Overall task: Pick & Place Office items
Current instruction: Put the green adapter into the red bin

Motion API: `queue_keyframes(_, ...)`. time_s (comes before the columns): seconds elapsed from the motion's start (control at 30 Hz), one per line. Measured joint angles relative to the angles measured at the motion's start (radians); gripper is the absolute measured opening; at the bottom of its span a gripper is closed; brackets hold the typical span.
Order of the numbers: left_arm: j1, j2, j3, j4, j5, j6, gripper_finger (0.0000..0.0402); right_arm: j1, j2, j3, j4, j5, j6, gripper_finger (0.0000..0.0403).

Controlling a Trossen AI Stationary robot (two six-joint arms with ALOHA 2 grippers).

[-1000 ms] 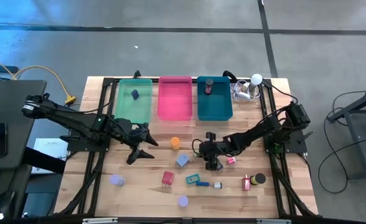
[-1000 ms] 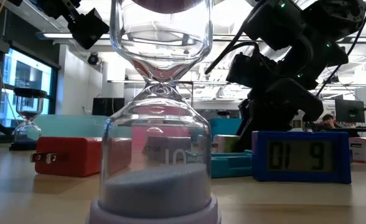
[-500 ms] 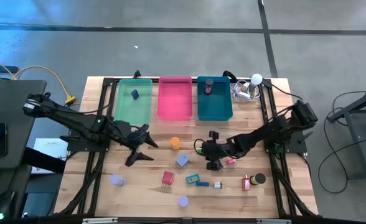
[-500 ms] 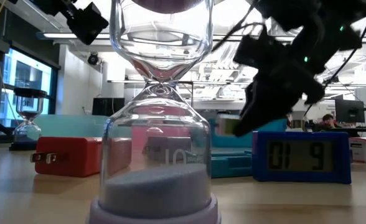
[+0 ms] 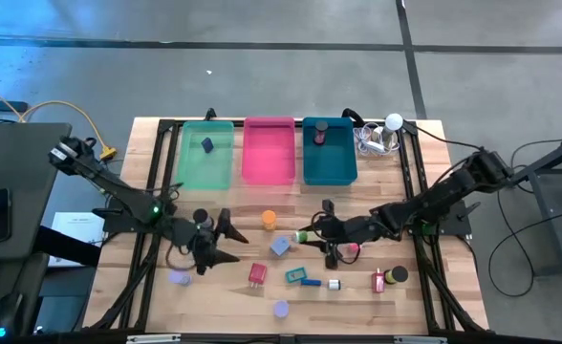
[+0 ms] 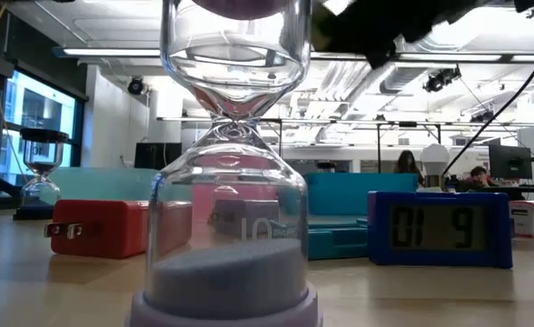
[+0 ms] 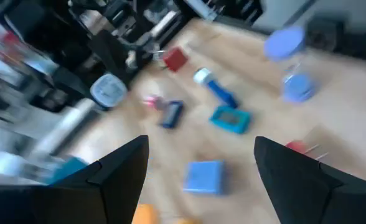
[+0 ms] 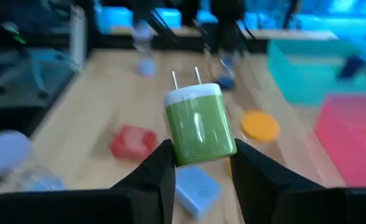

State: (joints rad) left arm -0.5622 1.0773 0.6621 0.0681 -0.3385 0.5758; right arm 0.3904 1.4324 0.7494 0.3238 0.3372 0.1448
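Observation:
My right gripper (image 8: 198, 152) is shut on a green plug charger (image 8: 200, 124) with a white top and two prongs, held above the table's middle (image 5: 303, 234). My left gripper (image 5: 235, 246) hovers open left of centre, over bare wood, and holds nothing (image 7: 201, 142). Loose on the table lie an orange cylinder (image 5: 269, 220), a blue block (image 5: 280, 246), a red plug (image 5: 256, 275), a teal block (image 5: 295, 276), a red block (image 5: 378, 281), a black cap (image 5: 398, 274) and two lavender discs (image 5: 179, 277) (image 5: 281, 309). My right gripper pinches the green charger between its two fingers (image 8: 155, 171), on the two side faces of its lower end (image 8: 186, 155), opposite the prongs. The fingers come from the table's right, slanting slightly down. The charger is lifted clear, prongs pointing away from the gripper.
Green (image 5: 206, 162), pink (image 5: 269, 158) and teal (image 5: 329, 162) trays stand along the far edge; the green and teal ones each hold a dark piece. A white ball with cables (image 5: 394, 121) sits far right. An hourglass (image 6: 233, 182) and a blue clock (image 6: 440, 227) fill the low view.
My right gripper has risen from the table with the green charger, lifting it clear, and has tipped from pointing downward toward level while shifting a little toward the table's left. My left gripper has moved toward the near edge and rolled about its own axis, staying open.

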Motion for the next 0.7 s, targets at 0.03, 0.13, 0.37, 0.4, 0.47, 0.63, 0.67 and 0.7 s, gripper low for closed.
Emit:
queue_keyframes(0.03, -0.014, 0.02, 0.0, 0.036, -0.047, 0.07, 0.0284, 0.0, 0.0, 0.0, 0.021, -0.024, -0.008, 0.0114)
queue_keyframes(0.13, -0.056, 0.066, 0.0, 0.126, -0.189, 0.24, 0.0284, -0.009, 0.012, 0.0, 0.096, -0.088, -0.013, 0.0116)
queue_keyframes(0.37, -0.086, 0.144, 0.0, 0.3, -0.282, 0.475, 0.0284, -0.047, 0.054, 0.0, 0.162, -0.17, -0.008, 0.0116)
queue_keyframes(0.4, -0.08, 0.154, 0.001, 0.326, -0.282, 0.489, 0.0283, -0.055, 0.062, 0.0, 0.171, -0.189, -0.008, 0.0116)
queue_keyframes(0.47, -0.063, 0.167, 0.001, 0.337, -0.285, 0.501, 0.0283, -0.07, 0.079, -0.001, 0.208, -0.229, -0.008, 0.0117)
queue_keyframes(0.63, -0.017, 0.185, 0.001, 0.342, -0.285, 0.498, 0.0284, -0.099, 0.103, 0.0, 0.274, -0.315, -0.008, 0.0117)
queue_keyframes(0.67, -0.011, 0.185, 0.001, 0.346, -0.285, 0.497, 0.0284, -0.104, 0.107, 0.0, 0.273, -0.318, -0.008, 0.0117)
queue_keyframes(0.7, -0.004, 0.185, 0.001, 0.35, -0.285, 0.497, 0.0283, -0.107, 0.109, 0.0, 0.272, -0.318, -0.007, 0.0117)
